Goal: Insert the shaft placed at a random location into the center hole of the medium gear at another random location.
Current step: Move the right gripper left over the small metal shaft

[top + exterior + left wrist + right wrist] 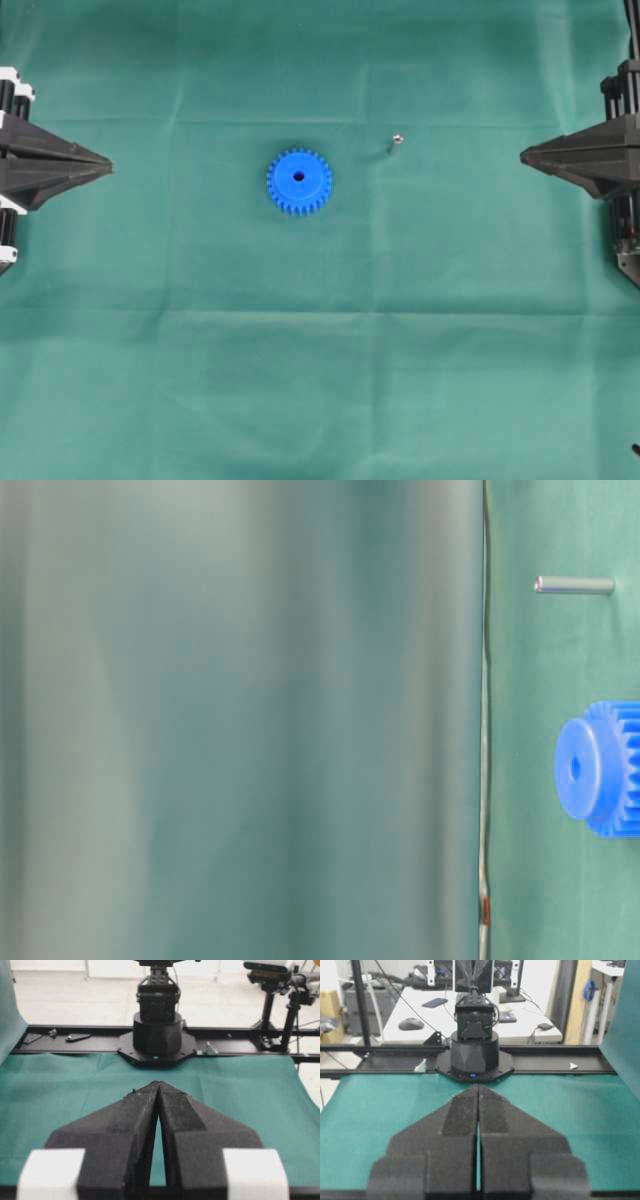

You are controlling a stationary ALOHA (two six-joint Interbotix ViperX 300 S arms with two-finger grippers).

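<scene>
The right gripper, closed and empty, should pinch the light, stiff, slippery shaft mid-length, near the tabletop's middle beside the medium gear.

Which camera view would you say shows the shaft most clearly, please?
The table-level exterior view: the shaft appears large and sharp, its full length and shiny round end visible beside the medium gear. The overhead view shows only a tiny silvery speck. Neither wrist view shows it.
</scene>
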